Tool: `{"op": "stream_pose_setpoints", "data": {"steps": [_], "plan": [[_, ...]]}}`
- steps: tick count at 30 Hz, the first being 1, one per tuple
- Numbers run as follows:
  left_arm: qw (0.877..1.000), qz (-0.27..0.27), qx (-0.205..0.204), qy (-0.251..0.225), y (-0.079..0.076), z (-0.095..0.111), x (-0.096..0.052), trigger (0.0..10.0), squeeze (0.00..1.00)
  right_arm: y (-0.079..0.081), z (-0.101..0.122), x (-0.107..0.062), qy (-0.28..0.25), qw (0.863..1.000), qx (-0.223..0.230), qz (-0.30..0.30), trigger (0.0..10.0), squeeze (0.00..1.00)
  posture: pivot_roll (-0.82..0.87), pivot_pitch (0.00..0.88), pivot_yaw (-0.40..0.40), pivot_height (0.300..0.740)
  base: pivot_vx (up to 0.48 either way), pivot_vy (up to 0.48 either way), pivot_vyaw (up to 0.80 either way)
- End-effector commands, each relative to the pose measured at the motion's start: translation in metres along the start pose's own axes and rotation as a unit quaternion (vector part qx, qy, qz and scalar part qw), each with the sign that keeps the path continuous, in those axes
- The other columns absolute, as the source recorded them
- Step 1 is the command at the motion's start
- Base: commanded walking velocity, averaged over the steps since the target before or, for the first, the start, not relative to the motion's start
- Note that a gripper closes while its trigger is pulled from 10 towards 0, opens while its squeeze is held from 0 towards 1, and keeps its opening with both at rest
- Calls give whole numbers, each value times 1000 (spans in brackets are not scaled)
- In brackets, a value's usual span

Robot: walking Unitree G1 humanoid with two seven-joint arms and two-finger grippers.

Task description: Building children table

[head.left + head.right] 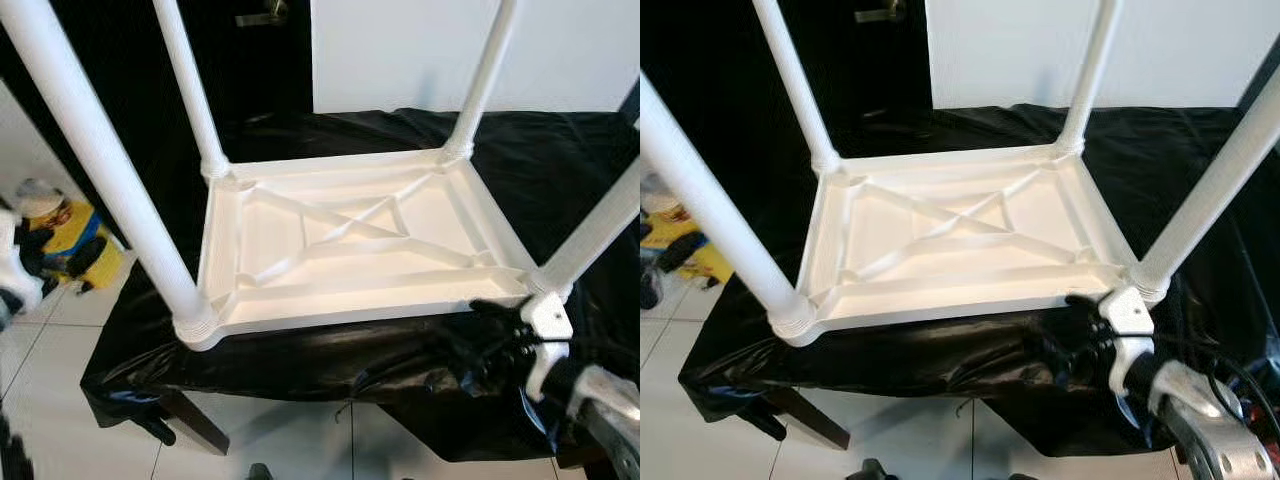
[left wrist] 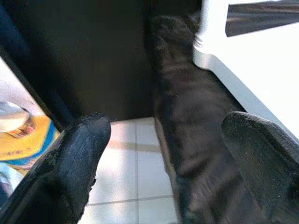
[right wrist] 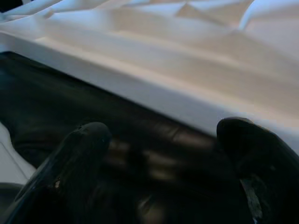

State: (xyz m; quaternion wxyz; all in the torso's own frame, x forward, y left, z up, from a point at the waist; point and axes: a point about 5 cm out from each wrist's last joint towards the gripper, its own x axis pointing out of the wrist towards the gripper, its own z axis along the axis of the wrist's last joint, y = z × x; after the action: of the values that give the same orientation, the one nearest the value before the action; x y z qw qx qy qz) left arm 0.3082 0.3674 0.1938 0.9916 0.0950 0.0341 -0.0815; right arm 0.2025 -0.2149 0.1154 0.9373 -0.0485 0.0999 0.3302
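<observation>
A white plastic children's table (image 1: 350, 240) lies upside down on a black-covered surface (image 1: 300, 360), its ribbed underside facing up. One white leg stands up from each corner, such as the near-left leg (image 1: 100, 160) and the near-right leg (image 1: 600, 230). My right gripper (image 1: 1080, 330) is low at the table's near-right corner, against the black cover just below the white rim (image 3: 154, 93). It is open, with nothing between its fingers (image 3: 79, 154). My left gripper (image 2: 170, 154) is open too. It hangs beside the cover's left side, left of the table's near-left corner (image 2: 243, 56).
A yellow and blue printed package (image 1: 70, 240) lies on the pale tiled floor (image 1: 60, 400) to the left. Behind the table are a dark door with a handle (image 1: 262, 15) and a white wall (image 1: 420, 50). The black cover hangs over the near edge.
</observation>
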Motion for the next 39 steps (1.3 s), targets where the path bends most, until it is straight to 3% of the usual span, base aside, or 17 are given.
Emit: {"op": "stream_pose_setpoints", "data": {"steps": [1, 5, 11, 17, 24, 27, 32, 34, 37, 39], "plan": [[999, 50, -3, 3, 2, -4, 5, 10000, 0, 2, -2, -3, 5, 1000, 13, 4, 10000, 0, -87, 45, 31, 740, 0, 0, 0], [998, 40, -39, -30, -8, 6, 23, 10000, 0, 6, -11, -11, 25, 999, 33, -2, 10000, 0, -106, 51, 35, 740, 0, 0, 0], [997, 19, -58, -50, -18, 15, 36, 10000, 0, 8, -18, -14, 33, 998, 44, -12, 10000, 0, -115, 54, 37, 740, 0, 0, 0], [987, -78, -111, -91, -47, 28, 57, 10000, 0, 5, -24, -8, 16, 996, 78, -46, 10000, 0, -113, 54, 35, 740, 0, 0, 0], [977, -147, -122, -99, -66, 26, 63, 10000, 0, 1, -26, -1, 7, 993, 90, -74, 10000, 0, -108, 53, 32, 740, 0, 0, 0], [967, -193, -129, -108, -79, 25, 66, 10000, 0, 0, -27, 7, -3, 991, 101, -92, 10000, 0, -104, 53, 27, 740, 0, 0, 0], [961, -213, -133, -115, -85, 25, 66, 10000, 0, -1, -27, 11, -8, 989, 104, -100, 10000, 0, -99, 52, 21, 740, 0, 0, 0], [954, -235, -135, -124, -91, 26, 66, 10000, 0, -2, -28, 15, -12, 988, 109, -112, 10000, 0, -95, 52, 18, 740, 0, 0, 0], [932, -303, -121, -158, -118, 35, 61, 10000, 0, -8, -26, 30, -30, 981, 123, -148, 10000, 0, -76, 56, 8, 740, 0, 0, 0], [928, -315, -117, -165, -124, 37, 59, 10000, 0, -9, -26, 33, -32, 980, 124, -153, 10000, 0, -75, 56, 8, 740, 0, 0, 0]]}}
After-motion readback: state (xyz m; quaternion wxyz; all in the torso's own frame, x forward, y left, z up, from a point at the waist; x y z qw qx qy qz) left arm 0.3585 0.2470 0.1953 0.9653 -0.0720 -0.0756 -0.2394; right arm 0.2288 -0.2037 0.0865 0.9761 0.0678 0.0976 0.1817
